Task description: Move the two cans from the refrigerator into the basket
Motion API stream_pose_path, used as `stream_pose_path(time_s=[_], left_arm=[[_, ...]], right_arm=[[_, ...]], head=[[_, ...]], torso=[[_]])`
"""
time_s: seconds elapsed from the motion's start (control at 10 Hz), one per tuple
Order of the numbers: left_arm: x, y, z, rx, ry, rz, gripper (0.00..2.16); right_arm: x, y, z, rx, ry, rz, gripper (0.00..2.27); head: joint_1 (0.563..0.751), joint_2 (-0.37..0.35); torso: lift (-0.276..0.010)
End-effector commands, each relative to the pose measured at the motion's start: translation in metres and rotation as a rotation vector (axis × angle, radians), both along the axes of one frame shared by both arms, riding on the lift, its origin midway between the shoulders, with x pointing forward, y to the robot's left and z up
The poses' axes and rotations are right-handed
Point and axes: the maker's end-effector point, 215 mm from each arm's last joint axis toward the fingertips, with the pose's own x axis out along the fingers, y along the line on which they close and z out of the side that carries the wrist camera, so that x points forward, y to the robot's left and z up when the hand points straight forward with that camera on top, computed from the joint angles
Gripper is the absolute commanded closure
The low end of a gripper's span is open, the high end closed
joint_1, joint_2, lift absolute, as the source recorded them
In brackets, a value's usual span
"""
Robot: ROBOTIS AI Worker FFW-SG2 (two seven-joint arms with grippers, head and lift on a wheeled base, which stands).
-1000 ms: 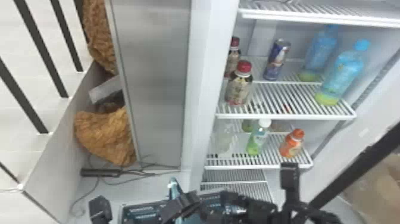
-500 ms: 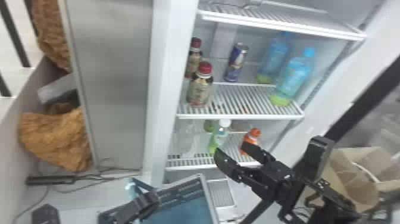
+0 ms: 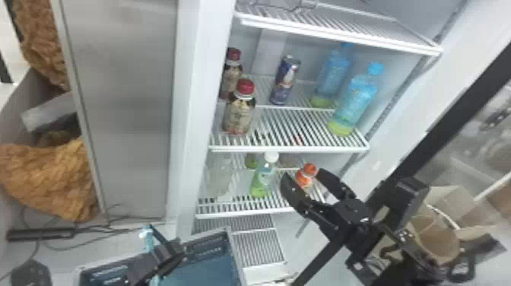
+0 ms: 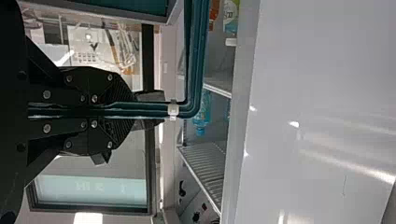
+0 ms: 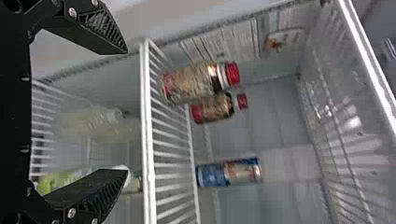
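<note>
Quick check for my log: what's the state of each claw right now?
Left claw: closed, holding the basket handle.
Right claw: open, holding nothing.

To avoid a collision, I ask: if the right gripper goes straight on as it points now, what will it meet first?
Probably the shelf that holds the can, at its front edge. The right gripper aims that way, jaws open, but depth is unclear.

Crumpled brown material (image 3: 45,178) beside tall grey panel (image 3: 133,114), cables (image 3: 89,229) on pale floor (image 3: 62,262)
</note>
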Motion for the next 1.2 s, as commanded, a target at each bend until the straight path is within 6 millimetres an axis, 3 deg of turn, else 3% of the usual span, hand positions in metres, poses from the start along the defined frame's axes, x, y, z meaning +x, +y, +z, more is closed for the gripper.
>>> stream_pose_path(time_s=[0.0, 0.2, 0.6, 1.1], left_arm=[[0.002, 0.001, 0.001, 0.002, -0.004, 0.004, 1.19], [0.001, 0.0, 0.001, -0.001, -0.004, 0.001, 1.19], [0.0, -0.005, 0.003, -0.003, -0.006, -0.011, 1.19], [0.0, -0.01, 0.007, -0.007, -0.012, -0.025, 1.19]], right_arm=[[0.01, -0.016, 0.0, 0.003, -0.042, -0.043, 0.13], [0.029, -0.029, 0.005, 0.031, -0.074, -0.094, 0.13], [0.079, -0.059, 0.035, -0.012, -0.171, -0.188, 0.13], [0.136, -0.084, 0.034, 0.014, -0.176, -0.26, 0.14]], head=[[0.695, -0.35], [0.695, -0.35], [0.695, -0.35], [0.695, -0.35]], torso=[[-0.031], [-0.031], [-0.031], [-0.031]])
